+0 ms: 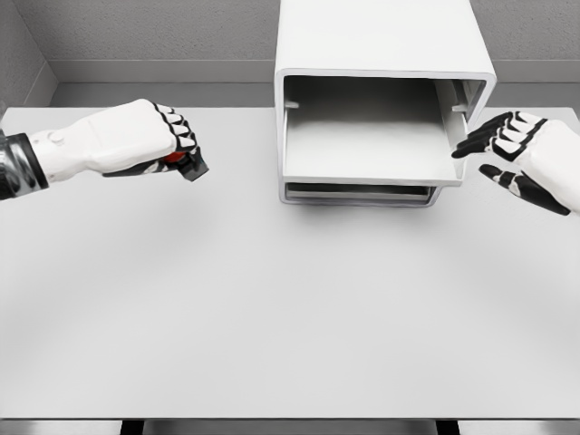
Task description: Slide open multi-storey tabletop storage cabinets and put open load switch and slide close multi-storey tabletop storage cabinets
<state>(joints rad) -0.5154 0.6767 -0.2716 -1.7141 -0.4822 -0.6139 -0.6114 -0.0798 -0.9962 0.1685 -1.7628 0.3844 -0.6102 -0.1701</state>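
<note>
the load switch [178, 159] sits inside the left hand [136, 136], at the left of the table and well apart from the cabinet; only a red patch and a dark grey corner of it peek out below the curled fingers [179, 130], so its full shape cannot be told. the left hand is clenched around it, knuckles toward the middle of the table, held above the surface with a soft shadow beneath. nothing lies on the table between this hand and the storage cabinet [381, 54], which stands at the far middle, a white rounded box with its front facing the camera. its upper drawer [362, 149] is slid out toward the near side, a shallow pale tray with nothing showing in it; below it a second level [358, 191] shows as a dark slot, pushed in. the right hand [526, 159] hovers just beside the drawer's right front corner, fingers spread and loose, holding nothing, and whether a fingertip touches the drawer cannot be told. the white table [290, 317] runs broad and bare toward the near edge, and a grey wall [136, 32] rises behind the far edge.
</note>
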